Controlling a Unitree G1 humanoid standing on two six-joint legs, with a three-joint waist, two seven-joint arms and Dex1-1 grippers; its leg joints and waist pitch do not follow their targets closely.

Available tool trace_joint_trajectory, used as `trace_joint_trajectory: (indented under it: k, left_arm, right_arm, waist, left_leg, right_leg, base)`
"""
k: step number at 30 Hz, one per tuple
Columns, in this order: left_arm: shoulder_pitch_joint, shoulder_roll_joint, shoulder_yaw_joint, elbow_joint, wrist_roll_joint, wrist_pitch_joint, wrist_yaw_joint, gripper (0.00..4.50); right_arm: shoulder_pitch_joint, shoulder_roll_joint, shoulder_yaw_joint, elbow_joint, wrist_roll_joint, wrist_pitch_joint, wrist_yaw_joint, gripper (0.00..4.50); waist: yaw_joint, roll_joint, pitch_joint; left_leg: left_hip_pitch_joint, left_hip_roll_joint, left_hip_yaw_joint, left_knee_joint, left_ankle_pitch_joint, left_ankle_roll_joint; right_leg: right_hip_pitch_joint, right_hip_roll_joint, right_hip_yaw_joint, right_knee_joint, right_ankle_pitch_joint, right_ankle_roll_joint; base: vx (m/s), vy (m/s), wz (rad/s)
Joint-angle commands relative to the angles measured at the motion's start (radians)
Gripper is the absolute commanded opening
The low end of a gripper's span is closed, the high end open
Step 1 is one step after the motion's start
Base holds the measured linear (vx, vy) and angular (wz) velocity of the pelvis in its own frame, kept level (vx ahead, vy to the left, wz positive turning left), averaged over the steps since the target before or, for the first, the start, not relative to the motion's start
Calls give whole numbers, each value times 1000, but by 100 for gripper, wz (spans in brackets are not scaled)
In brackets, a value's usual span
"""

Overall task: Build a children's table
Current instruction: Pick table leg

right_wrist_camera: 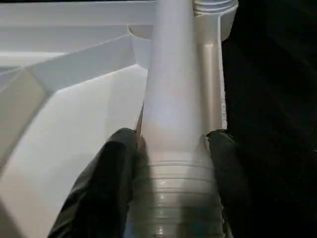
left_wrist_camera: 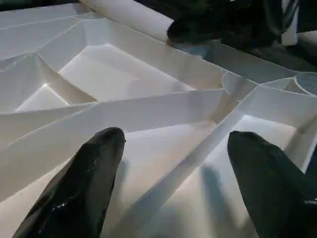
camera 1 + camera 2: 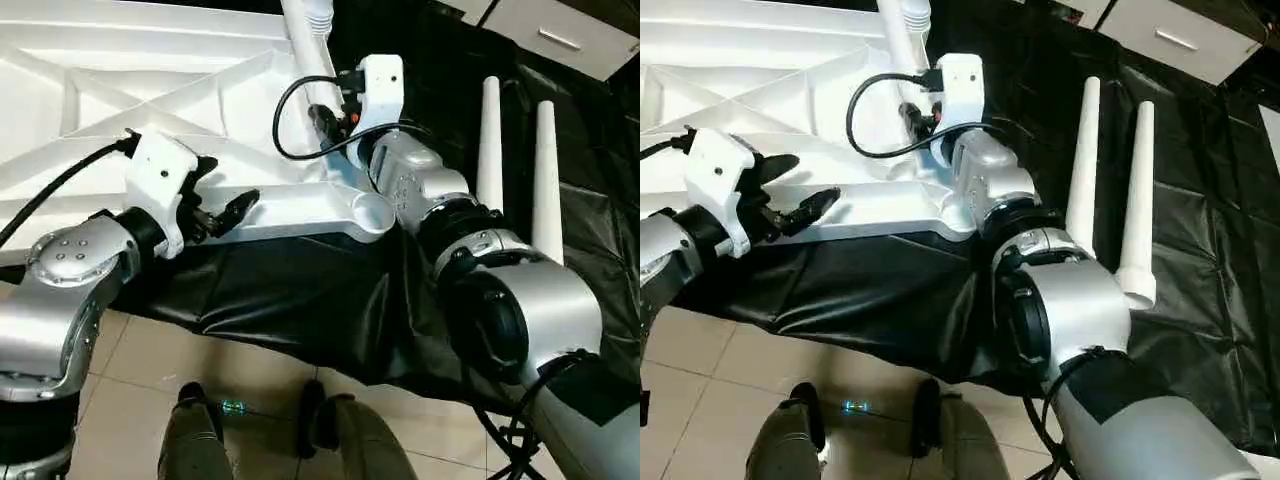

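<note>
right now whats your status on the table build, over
Right gripper clamped on a white leg lying on the upturned tabletop. Left gripper open above the ribs. Two spare legs on the black cloth, clear.

No readable text, label, brand, number or sign anywhere. White plastic ribbed tabletop [image 3: 150,90], white tapered legs [image 3: 546,180], black drape [image 3: 300,290], silver forearms, white gripper housings: all unmarked.

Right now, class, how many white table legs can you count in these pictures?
3. Two legs lie side by side on the black cloth right of the tabletop; one leg sits between the right gripper fingers. A fourth may be hidden.
</note>
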Motion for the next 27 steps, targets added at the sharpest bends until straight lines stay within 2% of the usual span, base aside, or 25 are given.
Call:
trace_joint_trajectory:
  k: [1,3,6,8,11,13,15,16,17,18,19,20,21,22,23,24,25,26,27]
  left_arm:
    - [-2,0,-2,-5,-10,7,2,376]
    - [-15,0,7,1,-9,1,9,376]
    - [-31,-4,8,16,-6,-9,15,376]
    - [-31,-4,8,16,-6,-9,15,376]
    - [-42,-13,-2,41,-1,-28,18,376]
    - [-44,-15,-5,48,1,-34,20,376]
    - [-46,-34,-7,71,17,-58,48,376]
    - [-40,-52,-8,81,35,-86,76,376]
    - [-35,-60,-10,85,43,-102,87,376]
    - [-24,-83,-7,85,55,-95,125,376]
    - [-6,-114,-4,82,65,-94,168,376]
    - [4,-128,-4,77,70,-94,186,376]
    - [19,-145,-8,70,75,-104,205,376]
    - [34,-160,-13,64,79,-138,211,376]
    - [46,-184,-13,60,91,-143,246,376]
    - [53,-199,-11,62,99,-149,269,376]
    - [53,-199,-11,62,99,-149,269,376]
    - [79,-226,-5,89,130,-213,320,376]
    - [107,-249,6,94,126,-232,335,376]
  right_arm:
    - [32,-18,-23,53,14,33,-8,205]
    - [11,-21,-37,43,36,12,55,192]
    - [-12,-33,-42,32,45,-12,119,177]
    - [-12,-33,-42,32,45,-12,119,153]
    - [-23,-53,-28,22,31,-25,161,136]
    - [-26,-57,-24,18,29,-28,174,119]
    - [-29,-67,-19,4,34,-49,221,105]
    - [-28,-77,-21,-11,42,-75,248,105]
    - [-26,-81,-23,-18,45,-89,259,105]
    - [-21,-87,-43,-41,76,-95,292,105]
    - [-2,-95,-62,-89,113,-100,342,105]
    - [14,-100,-65,-123,126,-102,369,105]
    - [41,-107,-67,-176,144,-101,401,105]
    - [76,-111,-65,-237,157,-88,415,105]
    - [165,-116,-41,-392,162,-43,411,105]
    - [224,-118,-25,-492,163,-14,405,105]
    - [224,-118,-25,-492,163,-14,405,105]
    - [379,-115,8,-718,147,50,356,105]
    - [484,-113,27,-846,121,89,319,105]
  waist:
    - [1,46,-76]
    - [-1,44,-80]
    - [-3,46,-86]
    - [-5,44,-91]
    - [-9,49,-102]
    - [-10,47,-102]
    - [-12,47,-115]
    - [-11,49,-129]
    - [-11,48,-132]
    - [-13,49,-142]
    - [-13,50,-147]
    - [-14,55,-162]
    - [-13,56,-166]
    - [-10,68,-177]
    - [-9,63,-177]
    - [-5,69,-184]
    - [-1,68,-183]
    - [5,87,-197]
    - [4,95,-215]
  left_leg:
    - [43,23,-18,-68,-211,-54]
    - [43,23,-17,-66,-203,-52]
    - [40,21,-15,-61,-146,-38]
    - [37,18,-13,-56,-74,-19]
    - [37,14,-9,-49,-8,6]
    - [38,13,-7,-47,23,28]
    - [39,14,-6,-44,32,39]
    - [40,15,-6,-40,47,47]
    - [40,16,-6,-37,65,59]
    - [39,17,-6,-35,82,71]
    - [40,19,-6,-33,84,78]
    - [41,19,-7,-27,110,96]
    - [42,20,-7,-25,125,103]
    - [44,20,-8,-21,141,121]
    - [49,22,-6,-19,146,129]
    - [48,21,-7,-17,168,138]
    - [54,23,-5,-15,179,145]
    - [47,15,-9,-17,147,143]
    - [56,19,-10,-16,127,128]
  right_leg:
    - [51,-64,53,-69,-240,-121]
    - [52,-64,53,-67,-227,-124]
    - [58,-60,53,-57,-141,-143]
    - [63,-58,52,-46,-47,-170]
    - [70,-54,53,-35,57,-200]
    - [72,-52,54,-32,110,-222]
    - [78,-51,54,-28,135,-238]
    - [85,-52,54,-23,163,-251]
    - [86,-52,54,-21,193,-261]
    - [91,-52,54,-15,224,-275]
    - [93,-52,54,-14,237,-280]
    - [97,-51,54,-9,279,-298]
    - [98,-51,54,-6,297,-307]
    - [101,-48,54,-4,317,-320]
    - [97,-49,52,-6,323,-326]
    - [104,-45,55,-5,349,-327]
    - [97,-44,54,-7,357,-326]
    - [108,-36,52,-18,278,-319]
    - [105,-35,52,-24,246,-308]
  base:
    - [0,0,0]
    - [0,0,0]
    - [0,0,0]
    - [0,0,0]
    - [0,0,0]
    - [0,0,0]
    - [0,0,0]
    - [0,0,0]
    - [0,0,0]
    - [0,0,0]
    - [0,0,0]
    - [0,0,0]
    - [0,0,0]
    - [0,0,0]
    - [0,0,0]
    - [0,0,0]
    - [0,0,0]
    - [0,0,0]
    - [0,0,0]
